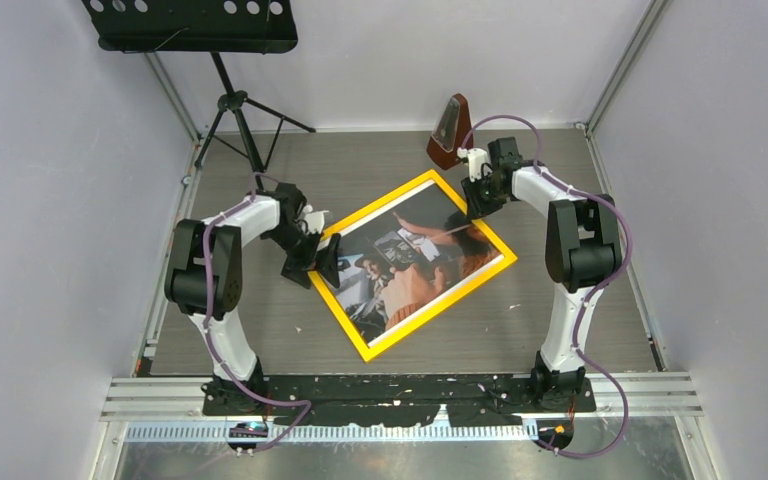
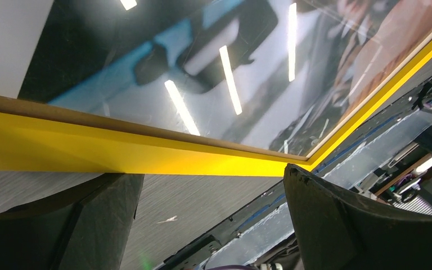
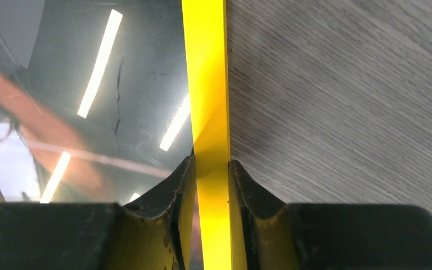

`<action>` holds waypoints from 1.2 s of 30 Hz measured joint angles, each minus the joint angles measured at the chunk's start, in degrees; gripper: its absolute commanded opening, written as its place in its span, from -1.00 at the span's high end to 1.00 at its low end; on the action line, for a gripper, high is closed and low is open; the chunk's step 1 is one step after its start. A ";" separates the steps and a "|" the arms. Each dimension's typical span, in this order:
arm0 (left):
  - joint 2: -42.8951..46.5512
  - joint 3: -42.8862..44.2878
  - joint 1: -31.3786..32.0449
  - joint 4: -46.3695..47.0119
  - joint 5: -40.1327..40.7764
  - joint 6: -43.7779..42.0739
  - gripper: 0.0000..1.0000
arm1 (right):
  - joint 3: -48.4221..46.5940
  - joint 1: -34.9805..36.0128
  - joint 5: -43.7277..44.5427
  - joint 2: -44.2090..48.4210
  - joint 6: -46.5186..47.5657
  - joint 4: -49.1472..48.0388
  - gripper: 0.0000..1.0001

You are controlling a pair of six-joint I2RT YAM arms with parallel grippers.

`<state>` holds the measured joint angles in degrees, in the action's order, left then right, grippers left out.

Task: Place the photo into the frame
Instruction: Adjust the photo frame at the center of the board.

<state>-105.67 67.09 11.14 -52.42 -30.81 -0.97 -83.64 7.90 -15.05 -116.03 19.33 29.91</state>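
Lamp glare streaks the photo (image 1: pixel 410 265), lying inside the frame (image 1: pixel 440 308) on the table (image 1: pixel 260 340). The right gripper (image 3: pixel 211 163) pinches the frame's far-right strip. The left gripper (image 2: pixel 211 180), fingers spread, hides part of the left strip from above, table showing all round.

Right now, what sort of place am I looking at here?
Probably a robotics lab test cell: plain white walls box in a wood-grain table, the left arm and right arm are bolted at its near edge, and a black tripod stand sits at the back.
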 measured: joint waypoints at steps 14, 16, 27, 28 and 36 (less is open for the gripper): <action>-4.09 5.05 -0.02 0.22 -1.01 4.24 -0.99 | 3.06 -1.73 1.01 1.90 -0.48 -1.75 0.89; -4.24 5.33 -0.02 0.50 -1.03 4.98 -0.99 | 3.52 -1.92 1.03 2.16 -0.48 -1.99 0.89; -8.09 12.00 0.00 2.84 -0.61 6.84 -0.99 | 10.21 -4.79 1.92 7.21 -1.18 -2.43 0.84; -8.41 12.68 0.00 3.21 -0.39 6.93 -0.99 | 11.34 -5.01 1.97 8.07 -1.29 -2.27 0.83; -10.54 16.41 0.72 3.91 2.25 8.52 -0.99 | 17.27 -5.60 2.19 12.85 -2.10 -1.49 0.63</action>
<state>-116.20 83.50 11.86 -48.51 -28.56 7.55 -66.37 2.31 -12.86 -103.18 17.23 28.42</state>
